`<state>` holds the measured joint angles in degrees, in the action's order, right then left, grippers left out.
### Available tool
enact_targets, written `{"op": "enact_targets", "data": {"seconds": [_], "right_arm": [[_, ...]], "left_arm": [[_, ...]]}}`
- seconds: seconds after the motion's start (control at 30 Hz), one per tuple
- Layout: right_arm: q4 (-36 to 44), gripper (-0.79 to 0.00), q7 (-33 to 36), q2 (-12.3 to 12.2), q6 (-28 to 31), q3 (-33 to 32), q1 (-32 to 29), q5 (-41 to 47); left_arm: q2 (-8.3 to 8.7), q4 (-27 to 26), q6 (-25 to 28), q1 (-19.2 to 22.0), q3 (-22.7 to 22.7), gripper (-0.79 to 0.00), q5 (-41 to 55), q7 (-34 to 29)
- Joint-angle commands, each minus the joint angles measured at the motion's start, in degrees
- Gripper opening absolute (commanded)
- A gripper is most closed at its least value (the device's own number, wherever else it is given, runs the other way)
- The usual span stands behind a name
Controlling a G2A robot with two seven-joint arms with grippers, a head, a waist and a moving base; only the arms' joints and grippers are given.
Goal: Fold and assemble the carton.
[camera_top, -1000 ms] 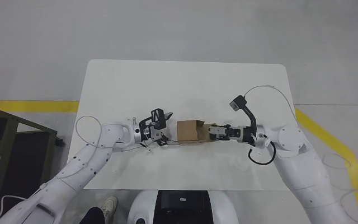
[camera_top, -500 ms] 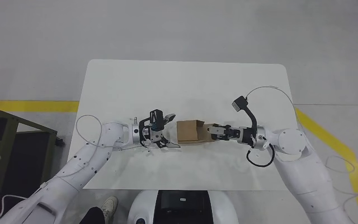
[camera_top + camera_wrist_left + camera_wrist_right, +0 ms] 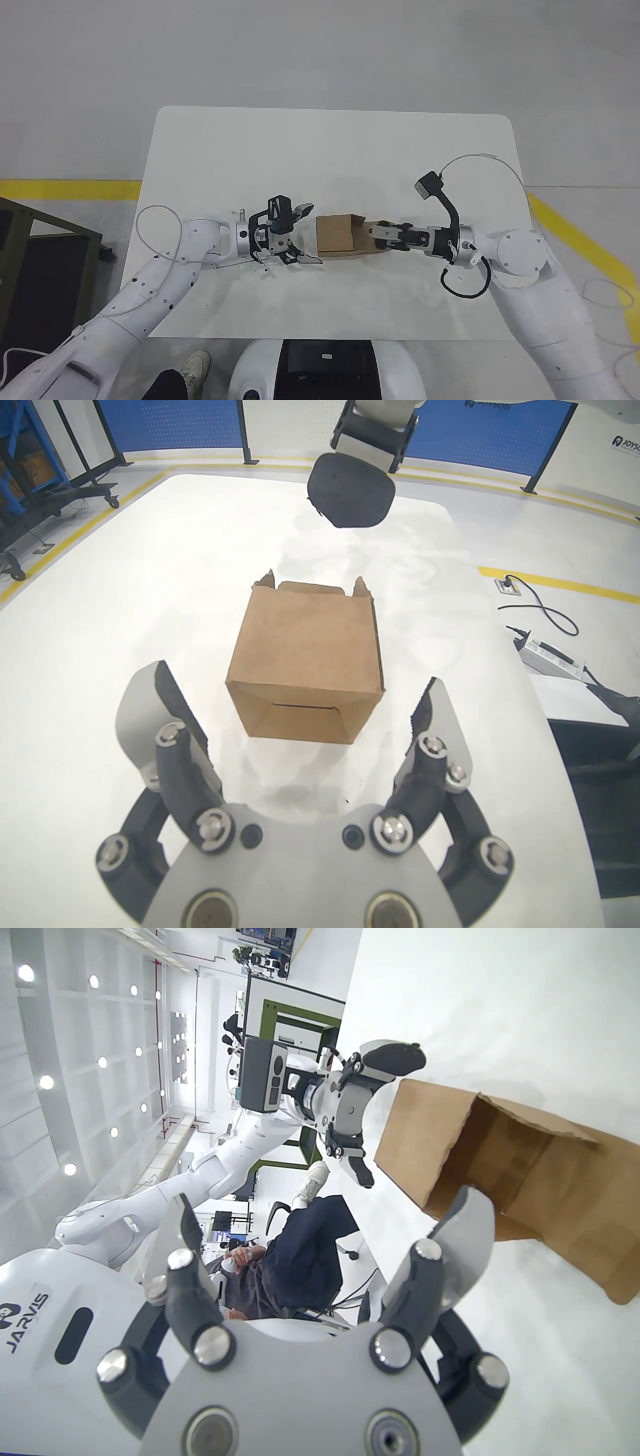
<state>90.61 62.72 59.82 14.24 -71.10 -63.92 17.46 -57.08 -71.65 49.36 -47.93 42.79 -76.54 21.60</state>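
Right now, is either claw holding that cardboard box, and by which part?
Nothing is held. The left gripper and right gripper are both open, one at each end of the carton on the table.

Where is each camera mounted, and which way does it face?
Top view: above the arms, looking down at the table; both arms flank the carton.
Left wrist view: on that wrist, facing the carton past the open left gripper.
Right wrist view: on that wrist, facing the carton's opening past the open right gripper.
All three show the carton.
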Motion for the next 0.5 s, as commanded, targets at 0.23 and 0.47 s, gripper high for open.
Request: {"op": "enact_targets", "data": {"seconds": [0.23, 0.47], "right_arm": [[0.0, -0.785, 0.0, 0.0, 0.0, 0.0, 0.0, 0.0], [2.3, -0.785, -0.8, -0.3, -0.9, -0.2, -1.0, -3.7]], "left_arm": [[0.00, 0.0, 0.0, 0.0, 0.0, 0.000, 0.0, 0.0], [-0.10, -0.7, -1.7, -1.1, 0.7, 0.000, 1.1, -1.7]]}}
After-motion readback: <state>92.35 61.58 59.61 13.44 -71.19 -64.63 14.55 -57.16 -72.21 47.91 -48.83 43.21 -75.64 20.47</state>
